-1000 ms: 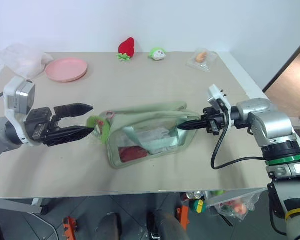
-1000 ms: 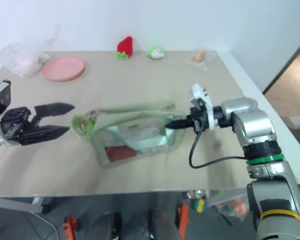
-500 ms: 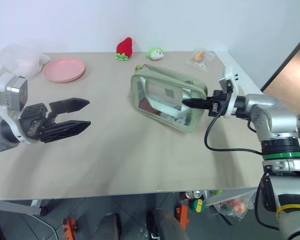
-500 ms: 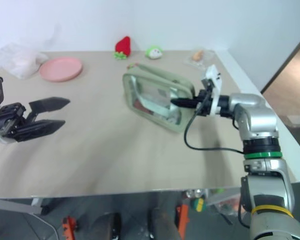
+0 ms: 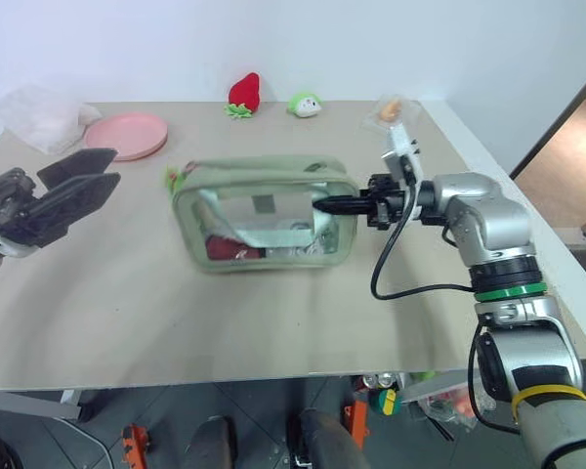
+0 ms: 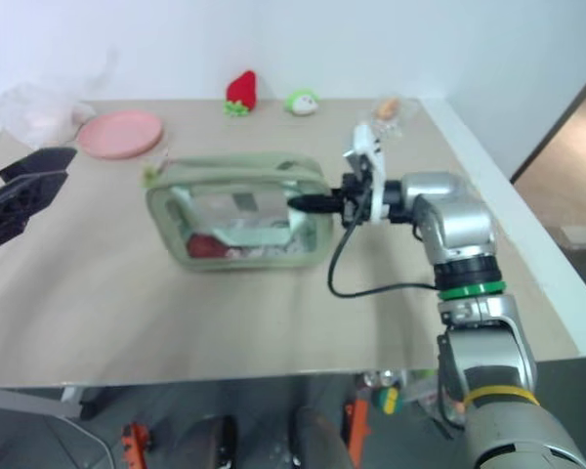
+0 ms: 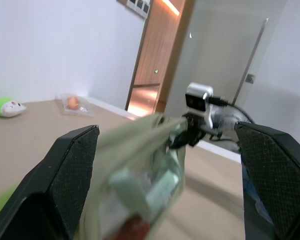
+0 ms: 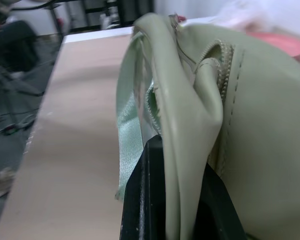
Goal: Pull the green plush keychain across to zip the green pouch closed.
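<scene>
The right gripper [image 5: 324, 205] is clamped shut on the end of the green pouch [image 5: 264, 215], pinching the fabric beside the zip, as its wrist view shows. The pouch lies across the middle of the bench [image 5: 273, 313], clear side panel toward the camera, red items visible inside. The left gripper [image 5: 66, 186] hangs well off to the pouch's far end with its jaws spread wide and nothing in them.

The green plush keychain [image 5: 173, 177] peeks out at the pouch's upper corner on the left gripper's side — small and partly tucked behind the fabric. To do this step well, the left gripper likely needs to come in low at that corner, close on the plush rather than the pouch edge, then draw it along the zip line toward the right gripper while that one holds the end taut.

Nothing stands between the left gripper and the keychain. A pink plate [image 5: 129, 135] lies just behind it — close enough to brush. A red plush strawberry [image 5: 246, 96], a small green-and-white plush toy [image 5: 307, 105] and a small clear plastic bag [image 5: 392, 112] line the far edge, well apart.
</scene>
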Available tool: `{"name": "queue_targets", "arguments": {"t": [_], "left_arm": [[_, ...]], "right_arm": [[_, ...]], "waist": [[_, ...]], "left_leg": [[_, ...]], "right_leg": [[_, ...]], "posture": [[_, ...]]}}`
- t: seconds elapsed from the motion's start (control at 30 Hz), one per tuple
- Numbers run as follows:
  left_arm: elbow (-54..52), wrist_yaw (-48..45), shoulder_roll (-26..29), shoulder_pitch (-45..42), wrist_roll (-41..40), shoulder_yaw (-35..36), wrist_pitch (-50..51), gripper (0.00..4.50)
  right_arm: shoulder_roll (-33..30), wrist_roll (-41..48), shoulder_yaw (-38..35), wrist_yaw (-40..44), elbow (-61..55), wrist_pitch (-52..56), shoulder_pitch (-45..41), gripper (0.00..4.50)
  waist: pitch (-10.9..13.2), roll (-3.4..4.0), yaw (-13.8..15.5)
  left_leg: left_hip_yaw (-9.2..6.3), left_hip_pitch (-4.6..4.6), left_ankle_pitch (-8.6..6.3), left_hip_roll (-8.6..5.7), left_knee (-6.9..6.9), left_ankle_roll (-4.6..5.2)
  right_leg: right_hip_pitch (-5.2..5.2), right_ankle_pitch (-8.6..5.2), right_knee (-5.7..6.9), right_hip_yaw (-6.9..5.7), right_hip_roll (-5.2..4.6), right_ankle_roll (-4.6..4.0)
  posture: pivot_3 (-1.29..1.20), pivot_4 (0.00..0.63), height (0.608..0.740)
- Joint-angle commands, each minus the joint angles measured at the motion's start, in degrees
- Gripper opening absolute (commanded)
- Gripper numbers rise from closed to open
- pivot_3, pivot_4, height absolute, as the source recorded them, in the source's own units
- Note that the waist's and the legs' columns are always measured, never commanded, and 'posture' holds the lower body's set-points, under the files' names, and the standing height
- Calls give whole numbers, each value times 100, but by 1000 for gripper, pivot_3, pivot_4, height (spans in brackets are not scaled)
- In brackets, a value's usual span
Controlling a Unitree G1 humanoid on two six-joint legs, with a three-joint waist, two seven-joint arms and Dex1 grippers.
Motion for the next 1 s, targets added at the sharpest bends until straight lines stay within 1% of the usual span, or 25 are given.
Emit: {"name": "queue_targets", "arguments": {"t": [0.03, 0.2, 0.33, 0.43, 0.5, 0.6, 0.67, 0.73, 0.87, 1.0], "left_arm": [[-233, 107, 9, -25, -188, 192, 15, 4500], [-370, 242, 17, -12, -288, 195, 57, 4500], [-474, 312, 30, 34, -351, 186, 87, 4500], [-554, 321, 42, 106, -359, 143, 115, 4500], [-671, 230, 78, 224, -188, 4, 74, 4500], [-878, 31, 100, 363, 67, -220, -57, 4500], [-856, 3, 77, 293, 133, -311, -104, 4500], [-860, -30, 75, 263, 165, -353, -128, 4500], [-846, -141, 158, 306, 186, -327, -104, 4500], [-929, -240, 198, 376, 158, -319, -72, 4500]], "right_arm": [[134, -89, 103, 84, -23, -218, -143, 43], [315, -291, 272, 59, 72, -397, -87, 43], [324, -367, 217, -50, 135, -431, -69, 43], [294, -314, 59, -242, 282, -186, -153, 927], [126, -238, 76, -45, 65, -88, -26, 1609], [-14, -202, -2, -117, -122, 24, 107, 2618], [-144, -161, -124, -215, -290, 86, 222, 3289], [-337, -30, -280, -232, -531, 250, 338, 3289], [-931, 499, -884, -217, -1162, 794, 545, 3289], [-1257, 904, -1155, -250, -1831, 1190, 897, 3289]], "waist": [[-1, -1, -1], [-1, -1, -34], [-1, -1, -34], [-1, -1, -33], [0, -1, -33], [-1, -1, -28], [-1, -1, -26], [-1, -1, -24], [1, 1, -18], [-1, -2, -34]], "left_leg": [[-1, 0, 0, 0, 0, 0], [1, 6, 0, 6, 0, 0], [1, 5, 0, 8, 0, -1], [3, 6, 0, 7, 0, -1], [3, 6, 1, 5, 0, -2], [4, 5, 1, 0, -1, -2], [4, 3, 1, -1, -1, -2], [3, 4, 1, -2, 0, -2], [3, 2, 1, -5, -1, -2], [4, 7, -1, -2, -4, -4]], "right_leg": [[0, 0, 0, -1, 0, 0], [2, 2, 3, 1, 6, -3], [2, 2, 4, 1, 7, -3], [2, 2, 4, 4, 6, -3], [2, 3, 4, 4, 4, -5], [2, 2, 3, 5, 0, -4], [2, 2, 3, 4, -2, -3], [2, 2, 3, 4, -2, -3], [0, 1, 3, 4, -4, -2], [3, -2, 0, 5, 0, -2]], "posture": [[0, 150, 740], [0, 150, 740], [0, 150, 740], [0, 150, 740], [0, 150, 740], [0, 150, 740], [0, 150, 740], [0, 150, 740], [0, 150, 740], [0, 150, 740]]}}
